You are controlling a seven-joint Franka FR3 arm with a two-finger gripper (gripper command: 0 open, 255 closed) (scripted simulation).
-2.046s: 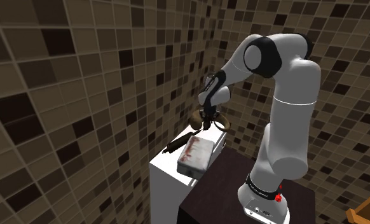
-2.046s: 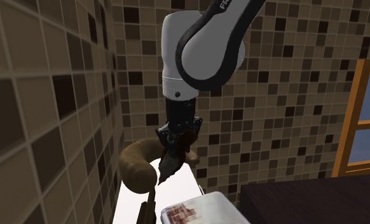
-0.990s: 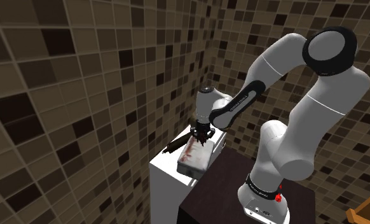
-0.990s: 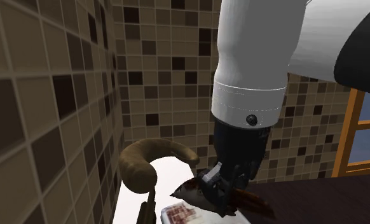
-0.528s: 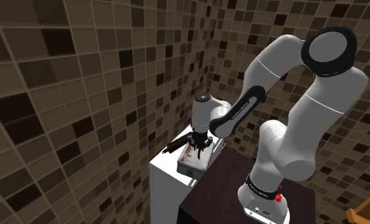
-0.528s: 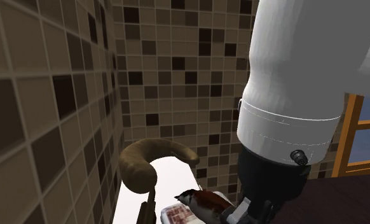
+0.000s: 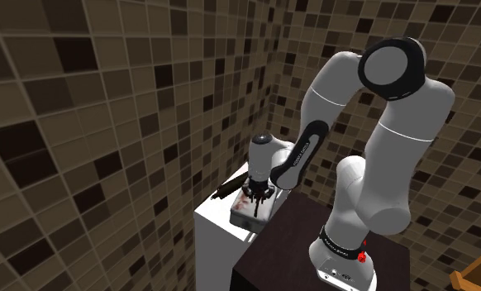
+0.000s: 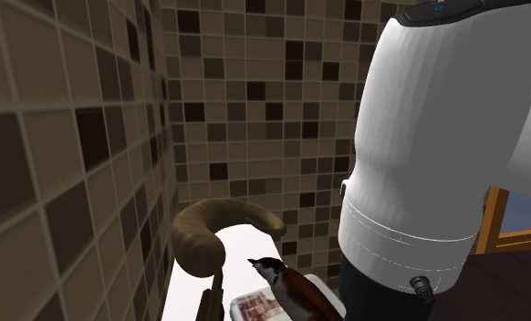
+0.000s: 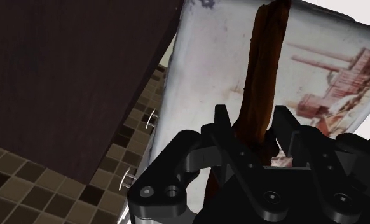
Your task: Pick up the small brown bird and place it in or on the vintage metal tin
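We've got the gripper (image 9: pixel 253 126) clamped on the brown bird (image 8: pixel 287 282) over the tin (image 9: pixel 323 70); the arm (image 8: pixel 428 164) hides its tail end.

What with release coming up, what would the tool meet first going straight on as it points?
Past the brown bird the tool clasps, the tin's printed lid directly ahead; depth unclear.

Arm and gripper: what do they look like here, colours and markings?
The arm is glossy white, built of rounded tubular segments with dark round joint caps. A dark strip runs along the forearm, and a black ring with pale lettering circles the foot, a small red mark beside it. The gripper is all black, blocky, with round screw holes.
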